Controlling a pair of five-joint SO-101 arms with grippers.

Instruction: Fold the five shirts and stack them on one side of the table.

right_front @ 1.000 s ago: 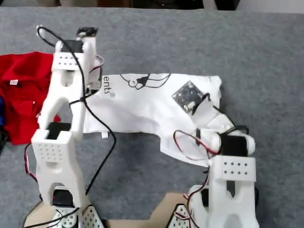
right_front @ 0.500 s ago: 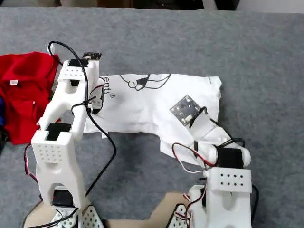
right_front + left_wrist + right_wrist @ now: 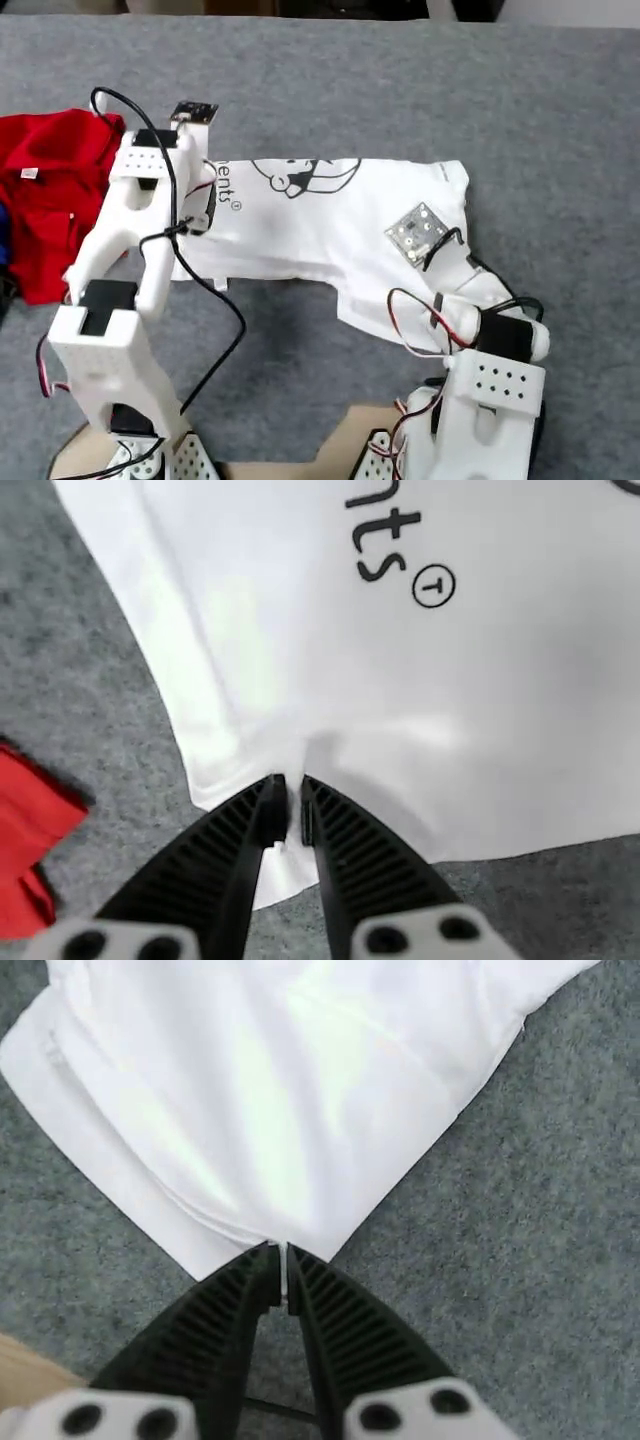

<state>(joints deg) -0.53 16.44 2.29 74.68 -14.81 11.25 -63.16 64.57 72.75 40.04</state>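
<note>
A white shirt (image 3: 310, 225) with black print lies spread across the middle of the grey table. My left gripper (image 3: 288, 805) is shut on the white shirt (image 3: 400, 660) at its left edge, near the printed letters. In the high view that arm (image 3: 150, 210) stands over the shirt's left end. My right gripper (image 3: 280, 1270) is shut on a corner of the white shirt (image 3: 280, 1090) at its near right side. The right arm (image 3: 450, 280) stands over that part. A red shirt (image 3: 50, 195) lies folded at the table's left side.
A strip of red cloth (image 3: 30, 840) lies close beside my left gripper. A dark blue bit of fabric (image 3: 3, 245) peeks out at the far left edge. Grey table surface (image 3: 500, 90) stretches behind and to the right of the white shirt.
The left arm has come down and back toward the shirt's left edge. The right arm has shifted right, and the white shirt has been drawn out slightly wider.
</note>
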